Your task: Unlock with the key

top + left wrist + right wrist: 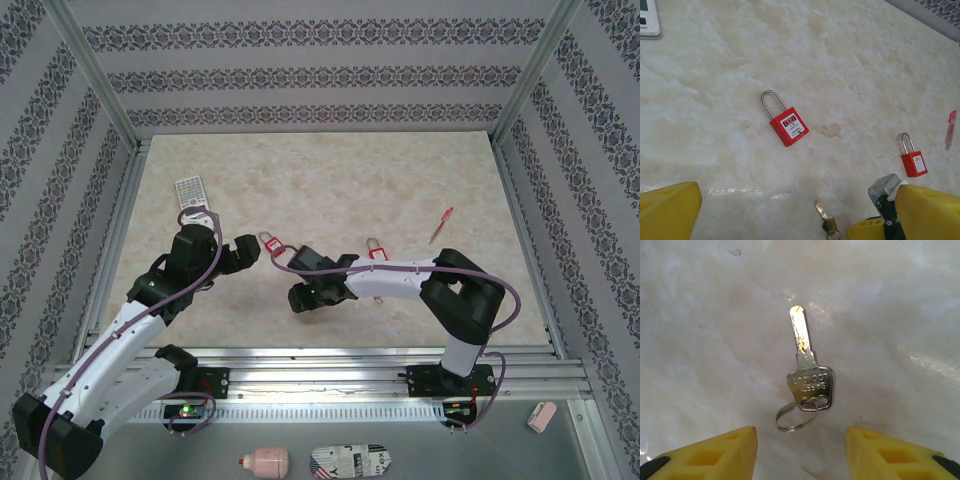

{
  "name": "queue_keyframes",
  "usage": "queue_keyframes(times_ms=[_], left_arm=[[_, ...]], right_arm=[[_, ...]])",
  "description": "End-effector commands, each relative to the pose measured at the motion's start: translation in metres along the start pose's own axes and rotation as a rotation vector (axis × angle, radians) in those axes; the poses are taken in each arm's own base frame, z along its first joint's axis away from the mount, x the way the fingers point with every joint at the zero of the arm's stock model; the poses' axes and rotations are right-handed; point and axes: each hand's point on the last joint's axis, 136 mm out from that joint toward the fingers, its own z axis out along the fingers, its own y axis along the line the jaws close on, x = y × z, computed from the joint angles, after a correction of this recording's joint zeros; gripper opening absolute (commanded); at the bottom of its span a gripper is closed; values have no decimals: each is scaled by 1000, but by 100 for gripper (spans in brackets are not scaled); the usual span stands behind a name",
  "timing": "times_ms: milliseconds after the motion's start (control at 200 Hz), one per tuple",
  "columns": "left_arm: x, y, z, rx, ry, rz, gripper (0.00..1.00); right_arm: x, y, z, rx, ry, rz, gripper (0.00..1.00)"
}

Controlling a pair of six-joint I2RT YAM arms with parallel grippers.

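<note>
Key [809, 382] lies just ahead of the right gripper [800, 440], centred before its spread jaws, blade pointing away; left gripper [797, 210], also spread, is farther from it.

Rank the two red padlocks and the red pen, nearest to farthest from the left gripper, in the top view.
1. Left padlock, just right of the left gripper.
2. Right padlock, farther right, near the centre.
3. Red pen, far right and slightly further back.

red padlock [268, 243] | second padlock [376, 249] to its right | red pen [441, 226] farther right
</note>
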Motion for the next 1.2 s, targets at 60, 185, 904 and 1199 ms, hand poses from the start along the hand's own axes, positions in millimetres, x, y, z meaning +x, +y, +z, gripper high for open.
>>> queue_keyframes(times_ms=[60, 185, 904, 1199], left_arm=[[-1, 0, -1, 6, -26, 19, 100], [2, 1, 1, 7, -19, 23, 100], [4, 5, 2, 0, -29, 33, 100], [8, 4, 10, 14, -14, 26, 100]], right_arm=[[-18, 2, -6, 2, -41, 105, 52], [-24, 2, -2, 11, -48, 140, 51], [-15, -17, 8, 82, 4, 141, 15], [-13, -12, 10, 46, 13, 160, 7]])
